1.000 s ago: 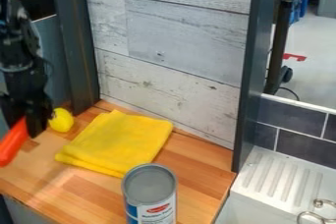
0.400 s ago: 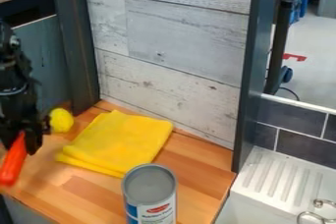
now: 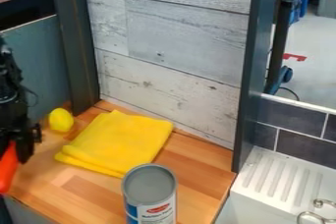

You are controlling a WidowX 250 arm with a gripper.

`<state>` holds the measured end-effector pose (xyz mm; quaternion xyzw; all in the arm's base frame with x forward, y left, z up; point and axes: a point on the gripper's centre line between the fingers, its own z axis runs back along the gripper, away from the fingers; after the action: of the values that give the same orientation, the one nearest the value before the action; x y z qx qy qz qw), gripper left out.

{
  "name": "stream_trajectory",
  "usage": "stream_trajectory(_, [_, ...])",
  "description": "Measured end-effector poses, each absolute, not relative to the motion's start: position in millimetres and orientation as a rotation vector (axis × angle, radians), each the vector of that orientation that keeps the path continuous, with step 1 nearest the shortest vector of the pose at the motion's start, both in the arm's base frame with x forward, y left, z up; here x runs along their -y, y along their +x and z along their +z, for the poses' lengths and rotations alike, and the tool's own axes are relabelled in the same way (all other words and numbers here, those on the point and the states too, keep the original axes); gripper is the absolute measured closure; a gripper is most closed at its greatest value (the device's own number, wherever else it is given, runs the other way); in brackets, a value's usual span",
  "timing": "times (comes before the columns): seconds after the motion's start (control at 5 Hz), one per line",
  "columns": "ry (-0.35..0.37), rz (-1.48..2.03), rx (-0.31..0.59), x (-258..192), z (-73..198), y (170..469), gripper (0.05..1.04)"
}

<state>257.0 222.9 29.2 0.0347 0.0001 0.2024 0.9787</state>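
Wooden worktop (image 3: pixel 85 188) first: we judge that its near edge, close to the load, leaves little margin if the grip slips. Its folded yellow cloth (image 3: pixel 118 139) could bunch up if brushed. We see the tall can (image 3: pixel 150 188) in front of the cloth, and a sideways bump might tip it. At far left, the black end effector (image 3: pixel 14 144) is closed to a narrow gap around the tilted orange object (image 3: pixel 8 169). Smallest, the yellow lemon-like object (image 3: pixel 61 120) near it could roll if we knocked it.

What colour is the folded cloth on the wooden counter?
Bright yellow all over; the camera view shows the cloth.
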Motion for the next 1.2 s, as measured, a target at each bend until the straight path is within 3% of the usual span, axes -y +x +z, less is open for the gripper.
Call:
stream_trajectory(0.8, [0.062, 0.432, -0.047, -242.9, 9.7, 264.0, 0.523])
stream_trajectory(1.2, [0.059, 0.427, 0.003, -251.2, 12.5, 274.7, 0.523])
